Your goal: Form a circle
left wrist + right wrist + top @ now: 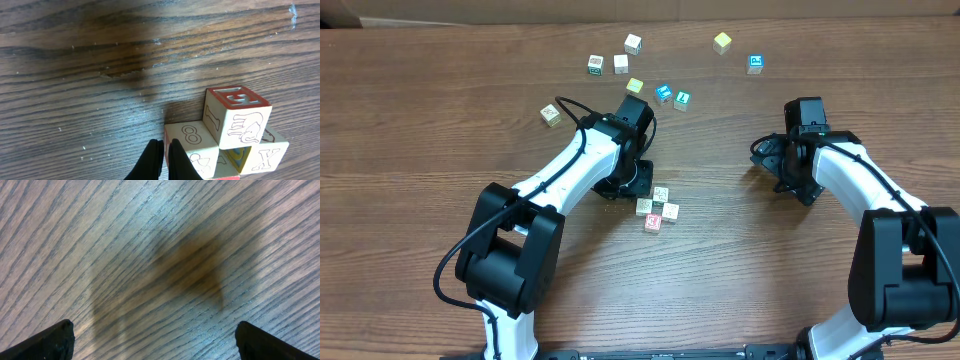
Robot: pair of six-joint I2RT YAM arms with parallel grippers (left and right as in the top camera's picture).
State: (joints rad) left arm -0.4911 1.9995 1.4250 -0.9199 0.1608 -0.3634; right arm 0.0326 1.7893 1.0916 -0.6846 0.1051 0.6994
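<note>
- The left gripper (165, 150), jaws pinched shut and empty, sits just beside the circle (227, 132) (possibly touching one cube).
- The right gripper (155, 337), jaws wide, hangs well apart.

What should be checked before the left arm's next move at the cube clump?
1. Left gripper shut and empty: ok.
2. Its tips beside the clump, next to the cube marked 8: ok; whether they touch, cannot tell.
3. Clump reads as a circle: not ok, about four cubes sit bunched together.
4. Right gripper open over bare table, apart from the clump: ok.
5. Nearest blue-faced cube clear of the left arm: cannot tell, it lies close to the wrist.
</note>
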